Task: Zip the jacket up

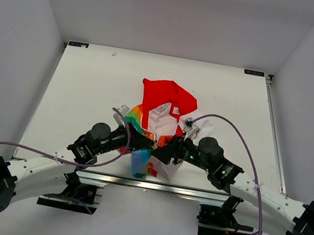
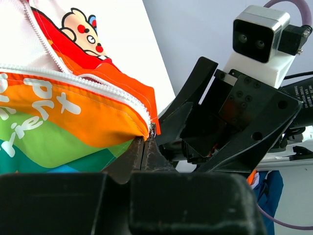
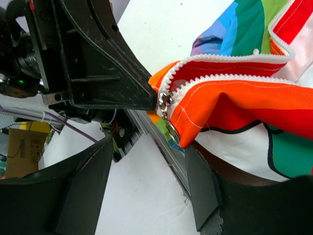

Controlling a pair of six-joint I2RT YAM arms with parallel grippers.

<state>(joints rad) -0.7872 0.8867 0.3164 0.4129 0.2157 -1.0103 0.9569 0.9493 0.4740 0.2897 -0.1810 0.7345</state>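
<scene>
**Jacket Hem Clamped at Zipper Base**

The jacket [image 1: 167,110] lies on the table [image 1: 90,81], midway between the left and right edges. Its red hood [image 1: 170,95] points to the far edge and its rainbow hem to the near edge.

The left gripper [image 2: 145,147] is fully closed and pinches the orange hem corner at the bottom end of the zipper [image 2: 73,81]. The two rows of teeth meet at the slider [image 3: 165,100] and spread apart farther up.

The right gripper [image 3: 146,181] faces the left one tip to tip. Its jaws stand wide and hold nothing. Its fingers [image 3: 88,181] sit either side of the hem corner, just below the slider.
</scene>
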